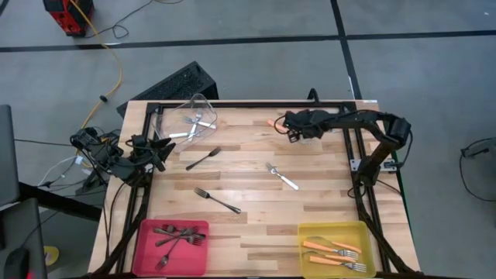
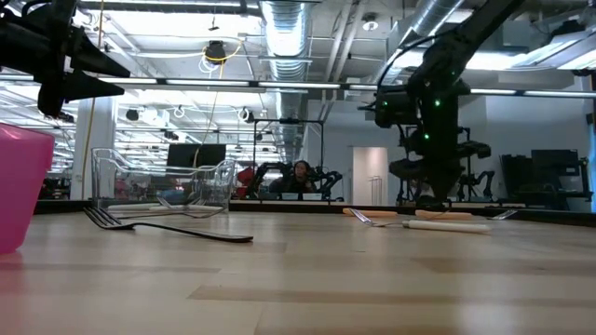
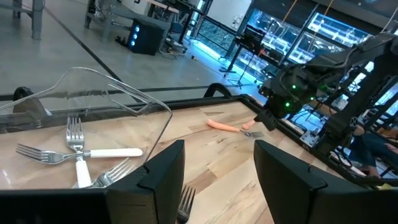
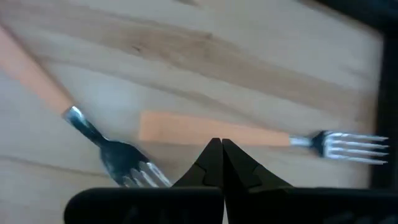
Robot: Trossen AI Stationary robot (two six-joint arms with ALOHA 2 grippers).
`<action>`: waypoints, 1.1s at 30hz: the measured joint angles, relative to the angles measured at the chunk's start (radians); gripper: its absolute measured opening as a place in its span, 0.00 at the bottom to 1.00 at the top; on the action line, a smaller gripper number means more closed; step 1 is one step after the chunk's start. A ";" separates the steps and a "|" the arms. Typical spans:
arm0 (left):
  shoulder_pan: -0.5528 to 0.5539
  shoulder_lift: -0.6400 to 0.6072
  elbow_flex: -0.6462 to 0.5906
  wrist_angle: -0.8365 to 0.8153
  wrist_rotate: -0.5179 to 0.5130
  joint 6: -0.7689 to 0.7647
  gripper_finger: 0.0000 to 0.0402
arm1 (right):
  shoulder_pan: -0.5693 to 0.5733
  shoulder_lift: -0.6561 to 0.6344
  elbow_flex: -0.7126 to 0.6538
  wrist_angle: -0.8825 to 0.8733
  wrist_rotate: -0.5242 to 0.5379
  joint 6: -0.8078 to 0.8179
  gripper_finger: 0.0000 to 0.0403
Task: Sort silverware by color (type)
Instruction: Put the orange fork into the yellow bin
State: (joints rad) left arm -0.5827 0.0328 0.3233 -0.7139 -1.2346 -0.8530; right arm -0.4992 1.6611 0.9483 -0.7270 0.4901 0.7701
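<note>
silverware: forks lie scattered on the wooden table (image 1: 256, 232), some already in bins
right gripper (image 4: 221, 163): fingers clenched together with nothing between them, tips poised right over an orange-handled fork (image 4: 249, 138); a second orange-handled fork (image 4: 81, 121) lies just beside it
left gripper (image 3: 217, 180): fingers spread apart and holding nothing, waiting at the opposite table edge beside the clear bin (image 1: 186, 118)
clear bin: silver forks (image 3: 78, 152) lie crossed inside it, just ahead of the left gripper
open table: two dark forks (image 1: 203, 159) and (image 1: 217, 201) and one silver fork (image 1: 282, 176) lie between the two grippers
pink bin (image 1: 172, 246): holds dark forks, well away from both grippers
yellow bin (image 1: 336, 248): holds orange-handled forks
obstacles: nothing lies between the right gripper and the fork beneath it
</note>
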 joint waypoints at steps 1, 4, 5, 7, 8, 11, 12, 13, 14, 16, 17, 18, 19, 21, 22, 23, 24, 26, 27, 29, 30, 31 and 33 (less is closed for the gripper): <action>0.000 0.000 0.000 0.000 0.000 0.000 0.44 | -0.004 0.000 -0.009 0.011 0.005 0.019 0.03; 0.000 0.000 0.000 0.000 -0.001 0.000 0.44 | -0.006 0.000 -0.033 0.035 0.004 0.060 0.03; 0.000 0.000 0.000 0.000 -0.001 0.000 0.44 | -0.006 0.000 -0.040 0.055 0.005 0.066 0.03; 0.000 0.000 0.000 0.000 -0.002 0.000 0.44 | 0.000 0.000 -0.046 0.101 0.008 0.069 0.03; 0.000 0.000 0.000 0.000 -0.004 0.000 0.44 | 0.002 0.000 -0.049 0.126 0.018 0.071 0.03; 0.000 0.000 0.000 0.000 -0.010 0.000 0.44 | 0.011 0.002 -0.061 0.167 0.062 0.099 0.03; 0.000 0.000 0.000 0.000 -0.010 0.000 0.44 | 0.015 0.003 -0.065 0.173 0.070 0.110 0.03; 0.000 0.000 0.000 0.000 -0.010 -0.001 0.44 | 0.017 0.003 -0.069 0.179 0.076 0.119 0.03; 0.000 0.000 0.000 0.000 -0.009 -0.001 0.44 | 0.016 0.003 -0.074 0.181 0.080 0.127 0.03; 0.000 0.000 0.000 0.000 -0.006 -0.001 0.44 | 0.015 0.003 -0.086 0.187 0.080 0.153 0.03; 0.000 0.000 0.000 0.000 -0.006 -0.001 0.44 | 0.015 0.003 -0.093 0.194 0.078 0.161 0.03; 0.000 0.000 0.000 0.000 -0.005 -0.001 0.44 | 0.014 0.003 -0.099 0.206 0.073 0.164 0.03; 0.000 0.000 0.000 0.000 -0.005 -0.001 0.44 | 0.014 0.003 -0.107 0.221 0.069 0.166 0.03; 0.000 0.000 0.000 0.000 -0.006 -0.001 0.44 | 0.015 0.003 -0.115 0.250 0.063 0.166 0.03; 0.000 0.000 0.000 0.000 -0.008 -0.001 0.44 | 0.015 0.003 -0.116 0.258 0.061 0.166 0.03; 0.000 0.000 0.000 0.000 -0.009 -0.002 0.44 | 0.015 0.003 -0.116 0.264 0.061 0.166 0.03; 0.000 0.000 0.000 0.000 -0.009 -0.002 0.44 | 0.015 0.003 -0.116 0.271 0.058 0.166 0.03; 0.000 0.000 0.000 0.000 -0.009 -0.002 0.44 | 0.015 0.003 -0.116 0.279 0.052 0.165 0.03; 0.000 0.000 0.000 0.000 -0.009 -0.003 0.44 | 0.015 0.003 -0.116 0.282 0.044 0.162 0.03; 0.000 0.000 0.000 0.000 -0.009 -0.003 0.44 | 0.015 0.006 -0.116 0.296 0.027 0.141 0.03; 0.000 0.000 0.000 0.000 -0.009 -0.003 0.44 | 0.015 0.011 -0.116 0.317 0.012 0.129 0.03; 0.000 0.000 0.000 0.000 -0.009 -0.003 0.44 | 0.016 0.013 -0.115 0.338 -0.008 0.113 0.03; 0.000 0.000 0.000 0.000 -0.009 -0.004 0.44 | 0.027 0.013 -0.115 0.386 -0.059 0.070 0.03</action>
State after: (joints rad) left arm -0.5830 0.0327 0.3233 -0.7136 -1.2431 -0.8566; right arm -0.4721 1.6741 0.8330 -0.3407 0.4308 0.8405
